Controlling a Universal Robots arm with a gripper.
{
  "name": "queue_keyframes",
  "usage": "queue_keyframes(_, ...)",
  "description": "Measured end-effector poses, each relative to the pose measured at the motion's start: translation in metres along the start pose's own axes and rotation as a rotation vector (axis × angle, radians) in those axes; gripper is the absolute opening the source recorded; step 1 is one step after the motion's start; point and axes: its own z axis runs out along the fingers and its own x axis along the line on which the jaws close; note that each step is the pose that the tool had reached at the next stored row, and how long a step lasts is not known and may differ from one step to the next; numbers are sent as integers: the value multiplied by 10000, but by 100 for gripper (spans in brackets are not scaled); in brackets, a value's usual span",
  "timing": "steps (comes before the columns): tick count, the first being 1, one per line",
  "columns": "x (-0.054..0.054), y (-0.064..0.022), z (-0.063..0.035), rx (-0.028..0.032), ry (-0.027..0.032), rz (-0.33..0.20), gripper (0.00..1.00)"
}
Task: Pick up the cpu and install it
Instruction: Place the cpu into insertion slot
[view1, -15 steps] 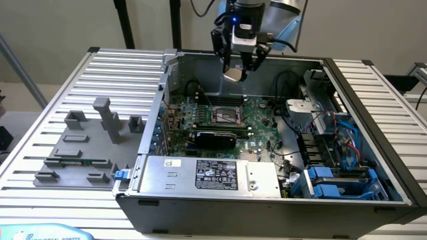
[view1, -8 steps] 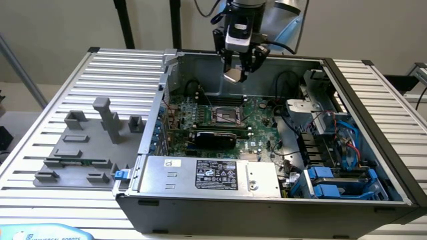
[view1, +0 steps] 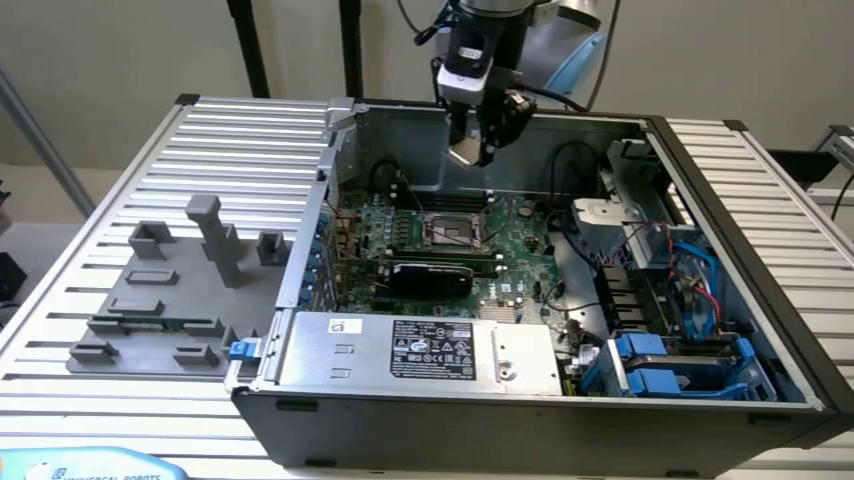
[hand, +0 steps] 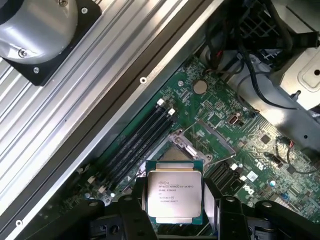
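Observation:
The cpu (hand: 174, 194), a flat square chip with a silvery top and printed text, sits between my gripper's (hand: 175, 202) two black fingers (hand: 129, 212), which are shut on its edges. In the exterior view the gripper (view1: 478, 150) hangs above the back part of the open grey computer case (view1: 521, 400), with the cpu (view1: 467, 152) showing as a pale square at its tip. Below it on the green motherboard lies the dark metal-framed socket (view1: 447, 233), open and bare; in the wrist view the socket (hand: 175, 150) shows just beyond the chip.
Black memory slots (hand: 135, 145) run beside the socket. Cables and blue drive bays (view1: 667, 360) crowd the exterior view's right side of the case. A power supply (view1: 427, 350) lies at the case's front. Grey fixtures (view1: 187, 280) stand on the ribbed table at the exterior view's left.

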Motion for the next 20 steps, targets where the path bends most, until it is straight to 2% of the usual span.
queue_keyframes(20,-1,-1,41,-61,-145,3631,55)
